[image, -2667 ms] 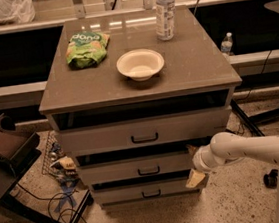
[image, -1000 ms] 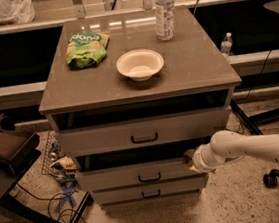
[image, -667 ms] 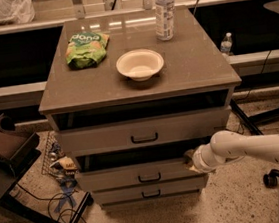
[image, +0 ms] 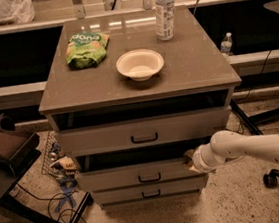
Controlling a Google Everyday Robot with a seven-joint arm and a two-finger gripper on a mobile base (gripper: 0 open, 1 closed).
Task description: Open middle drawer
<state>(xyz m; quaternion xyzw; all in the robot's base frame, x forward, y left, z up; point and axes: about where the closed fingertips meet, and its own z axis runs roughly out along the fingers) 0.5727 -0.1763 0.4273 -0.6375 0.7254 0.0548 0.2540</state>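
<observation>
The middle drawer (image: 136, 174) is the grey front of medium height with a small black bar handle (image: 149, 178), second from the top in the grey cabinet. It stands a little out of the cabinet, with a dark gap above it. My gripper (image: 190, 160) is at the drawer's right end, at its top corner, on the end of the white arm (image: 244, 148) that comes in from the right. The gripper's tip is partly hidden against the drawer edge.
The taller top drawer (image: 142, 131) also stands slightly out; the slim bottom drawer (image: 149, 191) is in. On the cabinet top are a white bowl (image: 140, 64), a green snack bag (image: 87, 49) and a water bottle (image: 165, 11). Cables and clutter (image: 60, 168) lie on the floor at left.
Since the earliest frame the middle drawer has slid out a little and the gap above it has grown. The gripper has hardly moved at the drawer's right end. Nothing has moved in the last second.
</observation>
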